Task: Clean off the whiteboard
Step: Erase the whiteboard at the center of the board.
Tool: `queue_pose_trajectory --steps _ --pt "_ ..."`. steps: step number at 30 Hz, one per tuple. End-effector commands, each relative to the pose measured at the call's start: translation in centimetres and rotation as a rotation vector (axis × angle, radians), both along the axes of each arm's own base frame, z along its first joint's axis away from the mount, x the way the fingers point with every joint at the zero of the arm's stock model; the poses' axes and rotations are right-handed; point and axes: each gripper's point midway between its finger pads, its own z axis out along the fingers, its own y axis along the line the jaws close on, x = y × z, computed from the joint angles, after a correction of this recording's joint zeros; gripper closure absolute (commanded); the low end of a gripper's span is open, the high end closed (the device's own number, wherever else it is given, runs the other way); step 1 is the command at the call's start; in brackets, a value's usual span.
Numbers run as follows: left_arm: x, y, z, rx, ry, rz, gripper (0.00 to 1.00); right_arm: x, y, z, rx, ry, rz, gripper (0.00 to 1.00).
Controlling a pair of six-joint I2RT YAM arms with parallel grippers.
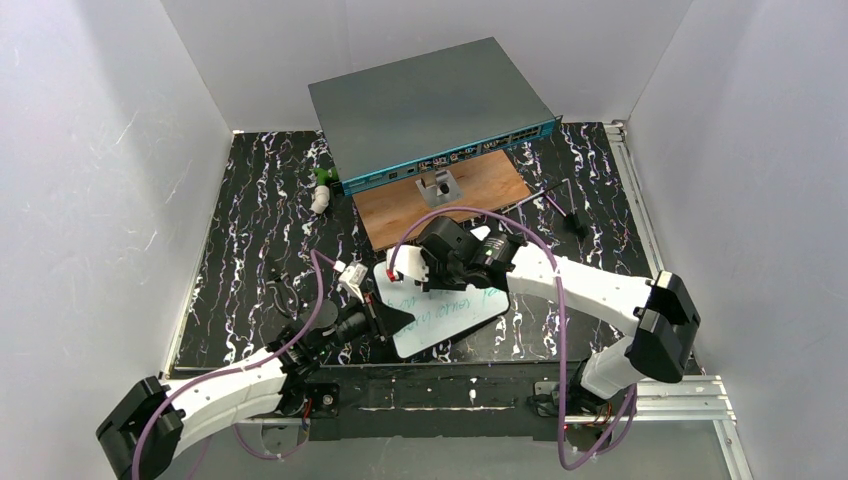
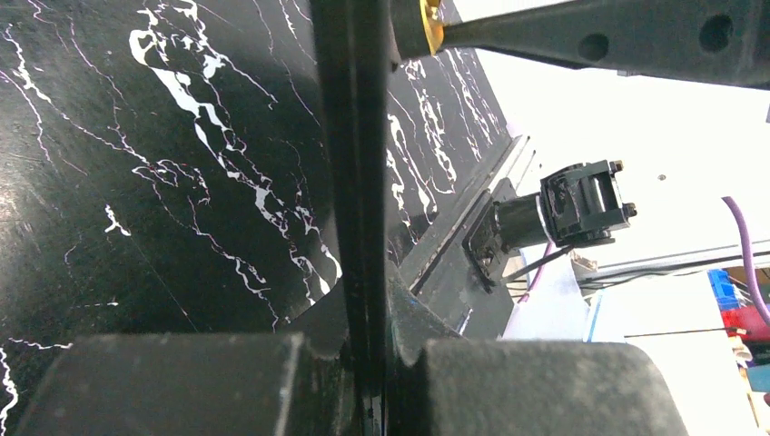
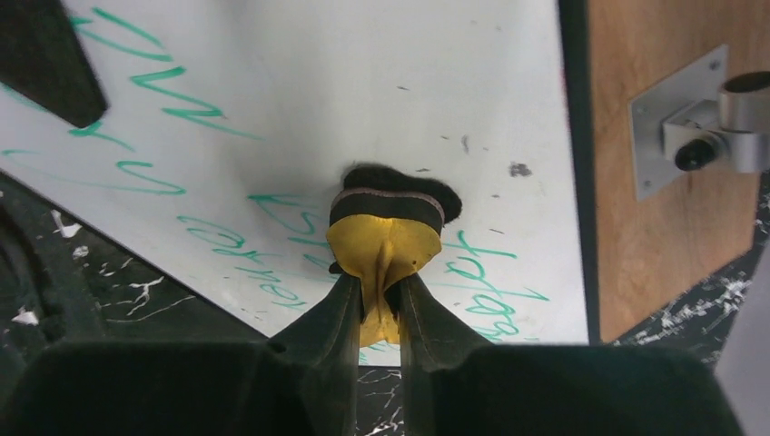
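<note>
We see a black marbled table (image 1: pixel 260 220) in the middle of the frame, with a grey box (image 1: pixel 425 95) at upper centre and a wooden board (image 1: pixel 480 190) just below it. The whiteboard (image 1: pixel 450 315) lies lower centre, green writing (image 3: pixel 163 86) across it. The left gripper (image 2: pixel 365 354) is clamped on the whiteboard's left edge. The right gripper (image 3: pixel 380 282) is pinched on a yellow eraser (image 3: pixel 386 241), whose dark pad touches the whiteboard.

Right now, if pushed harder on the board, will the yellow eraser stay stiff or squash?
Probably squashes: the yellow eraser looks creased in the right gripper. Its dark pad likely drags, not slides, on the whiteboard.
</note>
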Motion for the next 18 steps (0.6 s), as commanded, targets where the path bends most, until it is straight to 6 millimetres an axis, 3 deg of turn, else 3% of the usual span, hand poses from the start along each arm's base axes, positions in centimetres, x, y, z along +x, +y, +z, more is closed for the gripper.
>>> queue_pose_trajectory --steps 1,6,12,15,18 --pt "-1.3 -0.6 -0.2 0.014 -0.040 -0.092 1.00 -2.9 1.4 -0.2 0.076 0.131 0.105 0.99" --pt "-1.2 -0.6 -0.1 0.012 -0.035 -0.089 1.00 -1.2 3.0 2.5 0.193 0.159 0.001 0.99" --pt "-1.2 -0.8 0.2 0.008 -0.038 -0.095 1.00 3.2 0.9 2.4 0.207 0.037 -0.175 0.99" --pt "-1.2 -0.9 0.2 0.010 -0.038 -0.097 1.00 3.2 0.2 1.8 0.188 0.027 -0.169 0.99" --pt "-1.1 -1.0 0.3 0.010 -0.037 -0.100 1.00 1.4 0.2 1.2 0.168 0.091 -0.088 0.99"
